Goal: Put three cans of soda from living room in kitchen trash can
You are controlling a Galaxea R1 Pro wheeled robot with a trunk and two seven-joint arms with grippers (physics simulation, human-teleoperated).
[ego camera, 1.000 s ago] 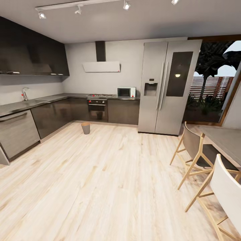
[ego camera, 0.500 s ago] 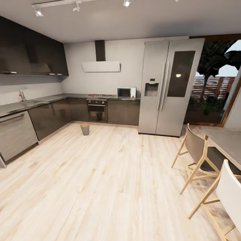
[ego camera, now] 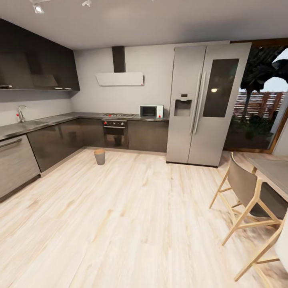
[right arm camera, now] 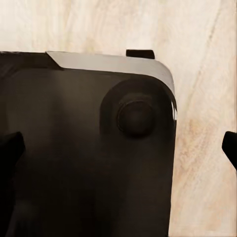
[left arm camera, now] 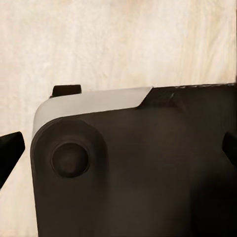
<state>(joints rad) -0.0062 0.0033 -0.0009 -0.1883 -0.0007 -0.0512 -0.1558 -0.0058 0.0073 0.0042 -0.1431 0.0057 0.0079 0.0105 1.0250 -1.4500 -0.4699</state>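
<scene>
I am in the kitchen, with pale wood floor (ego camera: 132, 216) ahead of me. The tash can (ego camera: 99, 157), a small grey-tan tapered bin, stands on the floor far ahead to the left, in front of the dark cabinets and close to the black oven (ego camera: 115, 135). The cans of soda are out of view. My left gripper (left arm camera: 118, 153) hangs over my dark base (left arm camera: 138, 182), its fingertips far apart with nothing between them. My right gripper (right arm camera: 118, 153) is likewise open and empty above the base (right arm camera: 74, 148).
A tall steel fridge (ego camera: 204, 104) stands at the back right, with a microwave (ego camera: 151, 111) on the counter beside it. Dark cabinets (ego camera: 52, 144) line the left wall. Wooden chairs (ego camera: 246, 188) and a table (ego camera: 276, 168) crowd the right side.
The whole head view has shifted as the camera rolled forward into the kitchen. The fridge looks larger and the chairs have slid toward the right edge.
</scene>
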